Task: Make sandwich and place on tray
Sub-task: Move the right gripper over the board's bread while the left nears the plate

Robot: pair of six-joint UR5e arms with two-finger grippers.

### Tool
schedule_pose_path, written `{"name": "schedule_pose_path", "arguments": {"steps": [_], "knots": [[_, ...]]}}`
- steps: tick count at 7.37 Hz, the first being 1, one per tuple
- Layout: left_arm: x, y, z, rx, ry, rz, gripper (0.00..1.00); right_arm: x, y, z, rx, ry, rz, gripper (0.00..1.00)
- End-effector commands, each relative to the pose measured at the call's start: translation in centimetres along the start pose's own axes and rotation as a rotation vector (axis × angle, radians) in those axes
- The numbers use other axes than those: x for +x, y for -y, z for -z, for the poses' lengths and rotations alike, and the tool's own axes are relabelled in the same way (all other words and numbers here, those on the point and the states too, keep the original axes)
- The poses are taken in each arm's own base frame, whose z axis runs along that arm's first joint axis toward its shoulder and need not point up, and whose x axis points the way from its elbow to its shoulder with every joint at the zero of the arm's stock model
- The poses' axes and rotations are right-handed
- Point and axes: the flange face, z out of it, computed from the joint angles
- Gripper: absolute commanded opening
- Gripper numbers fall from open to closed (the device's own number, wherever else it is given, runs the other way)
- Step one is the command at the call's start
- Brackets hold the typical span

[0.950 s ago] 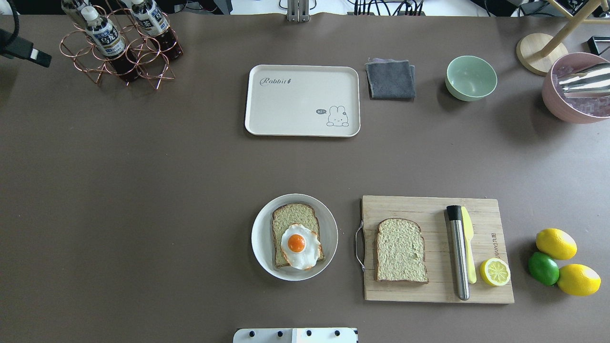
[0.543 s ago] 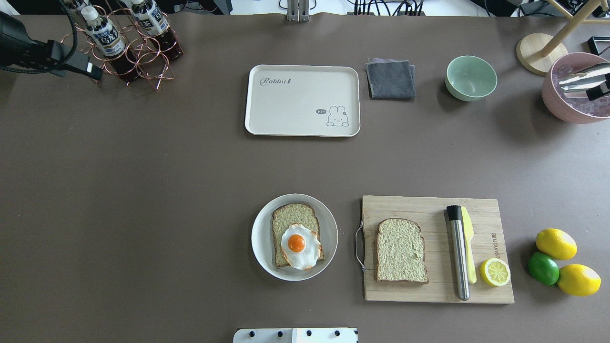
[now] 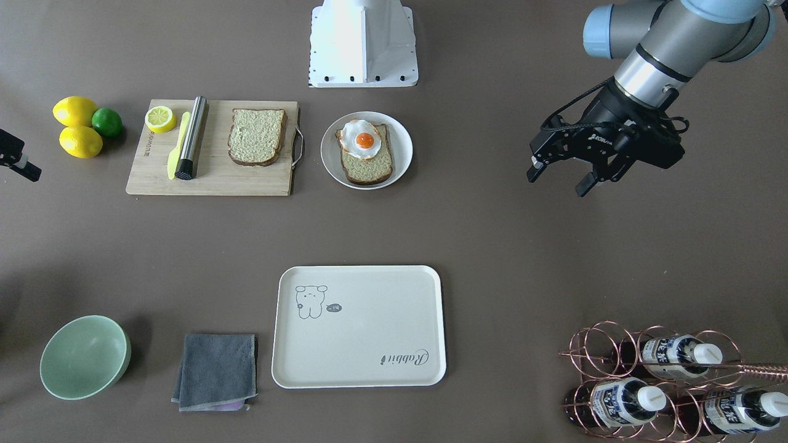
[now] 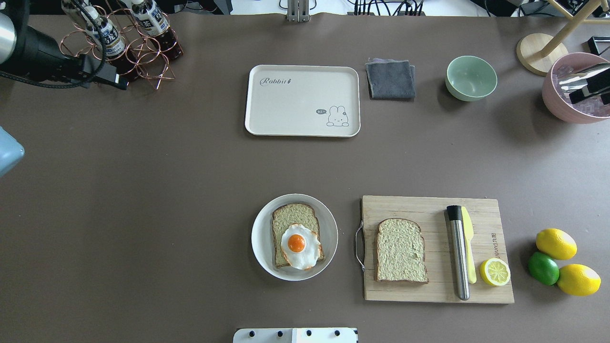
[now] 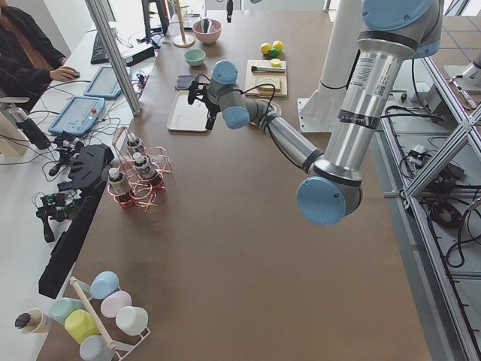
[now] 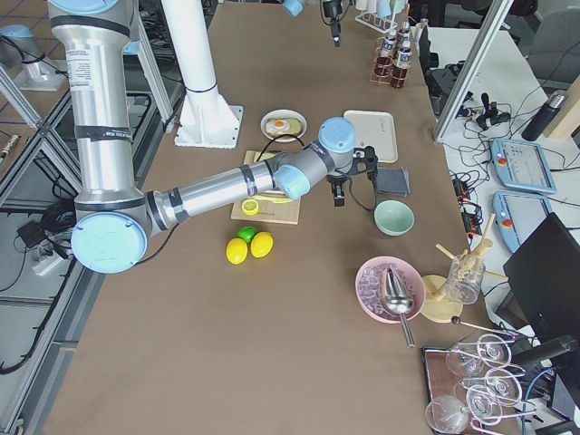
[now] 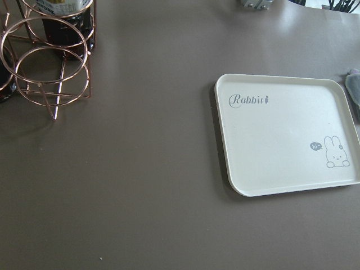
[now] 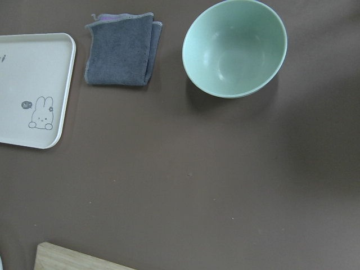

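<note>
My left gripper [image 3: 557,183] fingers are released, empty; the right gripper's are too. Dropped crooked, the right slice [image 4: 400,251] may push the egg [image 4: 299,245] off.

The tabletop [image 4: 143,190] carries two square slices of pale, brown-crusted bread [image 4: 400,250] [image 4: 294,216], one white fried egg with an orange yolk [image 4: 299,245], one round white plate [image 4: 259,238], one wooden cutting board [image 4: 410,207], one cream rounded-rectangle tray [image 4: 295,102], one folded grey cloth [image 4: 391,78], one pale green bowl [image 4: 471,77] and one pink bowl [image 4: 562,109]. There are also two whole yellow lemons [image 4: 556,243] [image 4: 578,279], one lemon half [image 4: 495,272], one green lime [image 4: 543,268], one steel cylinder [image 4: 459,257], one yellow plastic knife [image 4: 469,238] and three labelled bottles [image 3: 677,352] [image 3: 619,403] [image 3: 732,411].
</note>
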Motion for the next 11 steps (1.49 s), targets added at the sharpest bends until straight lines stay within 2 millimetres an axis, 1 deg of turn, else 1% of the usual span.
{"name": "schedule_pose_path", "arguments": {"steps": [1, 2, 3, 4, 5, 6, 7, 8, 9, 10, 11], "knots": [[2.3, -1.6, -2.0, 0.029, 0.003, 0.025, 0.98, -5.7, -3.0, -5.3, 0.048, 0.091, -0.111, 1.00], [2.7, -2.0, -2.5, 0.024, 0.005, 0.017, 0.98, -7.5, -4.5, -7.8, 0.042, 0.101, -0.073, 1.00], [3.2, -2.9, -3.6, 0.004, 0.003, 0.010, 0.98, -8.8, -5.4, -9.3, 0.026, 0.099, -0.066, 1.00], [3.3, -3.5, -4.5, 0.049, 0.038, -0.001, 0.98, -10.2, -6.1, -10.2, 0.007, 0.112, -0.086, 1.00], [3.8, -4.3, -5.3, 0.051, 0.043, -0.010, 0.98, -12.1, -7.3, -11.2, 0.005, 0.114, -0.094, 1.00], [4.0, -4.4, -5.2, 0.050, 0.038, -0.013, 0.98, -13.8, -8.5, -12.4, 0.001, 0.116, -0.082, 1.00], [3.9, -4.4, -5.4, 0.049, 0.041, -0.012, 0.98, -15.6, -10.3, -14.0, -0.017, 0.117, -0.093, 1.00], [3.9, -4.5, -5.5, 0.047, 0.042, -0.011, 0.98, -16.9, -11.8, -15.9, -0.015, 0.103, -0.108, 1.00], [4.0, -4.5, -5.6, 0.046, 0.042, -0.013, 0.98, -17.7, -13.5, -17.7, -0.020, 0.088, -0.089, 1.00], [4.0, -4.5, -5.6, 0.046, 0.042, -0.013, 0.98, -18.2, -15.1, -19.1, -0.028, 0.073, -0.072, 1.00], [4.0, -4.5, -5.7, 0.046, 0.042, -0.014, 0.98, -18.8, -16.2, -19.8, -0.051, 0.076, -0.059, 1.00]]}}
